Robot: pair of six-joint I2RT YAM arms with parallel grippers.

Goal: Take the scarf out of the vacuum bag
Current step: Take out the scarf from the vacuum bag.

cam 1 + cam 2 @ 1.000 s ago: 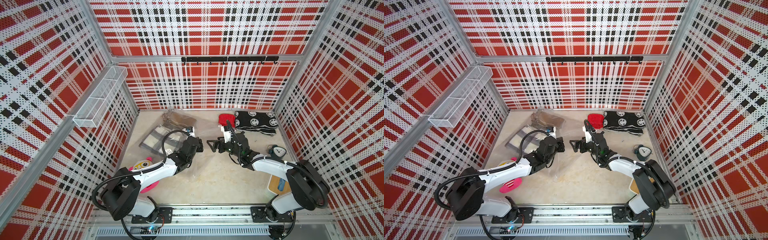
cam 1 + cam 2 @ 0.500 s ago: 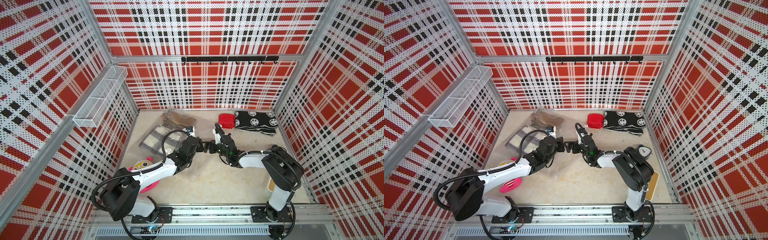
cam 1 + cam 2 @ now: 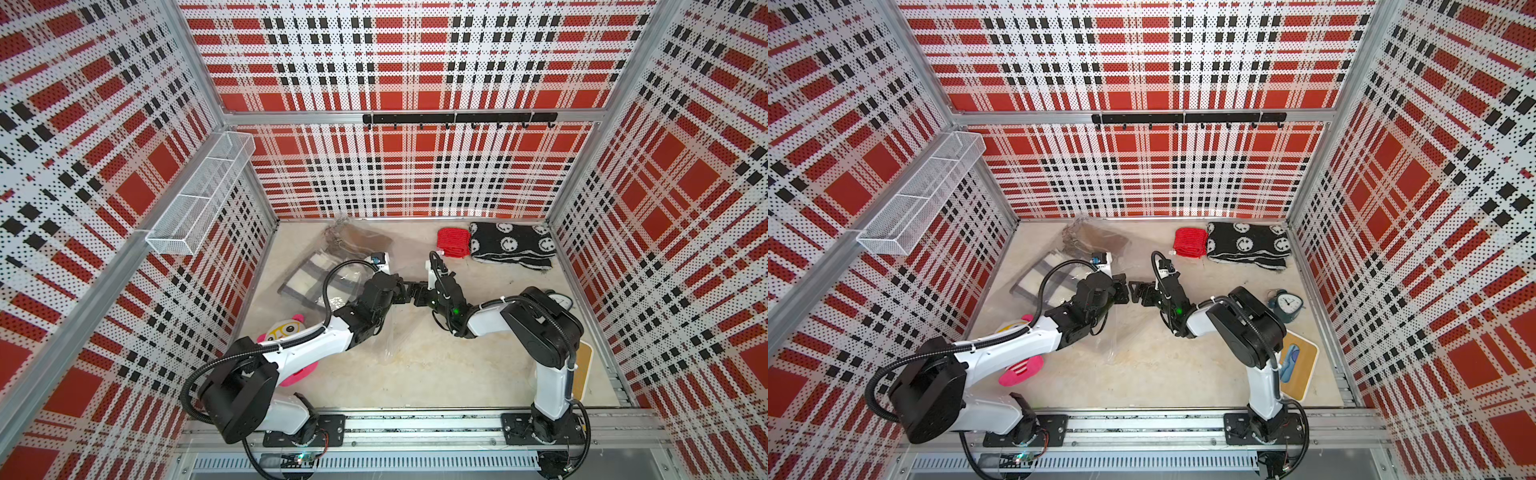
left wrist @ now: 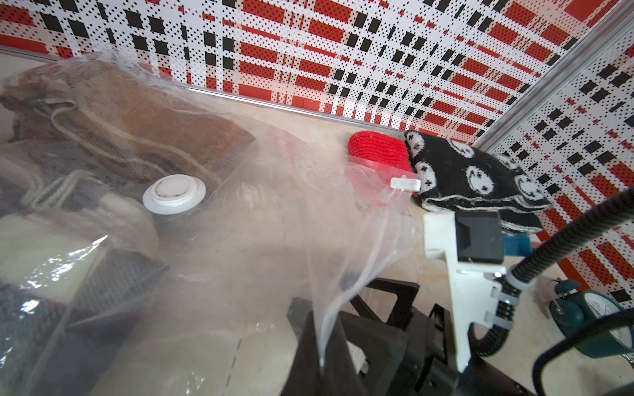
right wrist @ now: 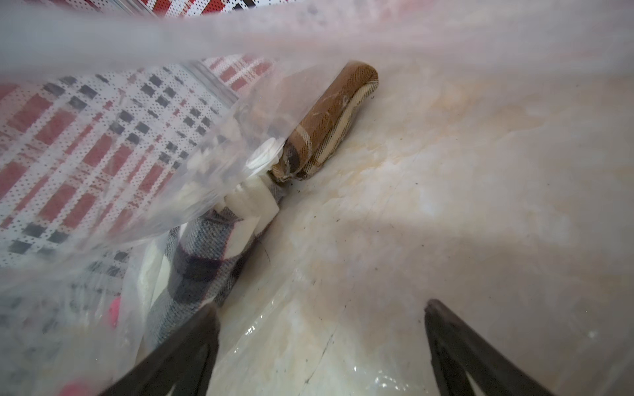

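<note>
From above, the vacuum bag (image 3: 388, 336) is near-invisible film under the left gripper (image 3: 404, 290), and plastic hazes the right wrist view. The left gripper is clamped on the bag's open edge; the right gripper (image 5: 320, 305), jaws spread wide, sits in that mouth. Ahead of it inside the bag lie a rolled brown plaid scarf (image 5: 332, 116) and a grey checked scarf (image 5: 202, 253), by the white valve cap (image 4: 174, 193)

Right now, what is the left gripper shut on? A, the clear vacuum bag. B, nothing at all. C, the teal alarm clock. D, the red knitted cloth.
A: in the left wrist view, a fold of the vacuum bag runs straight into the shut left gripper, with the clear film pinched between its jaws.
</note>
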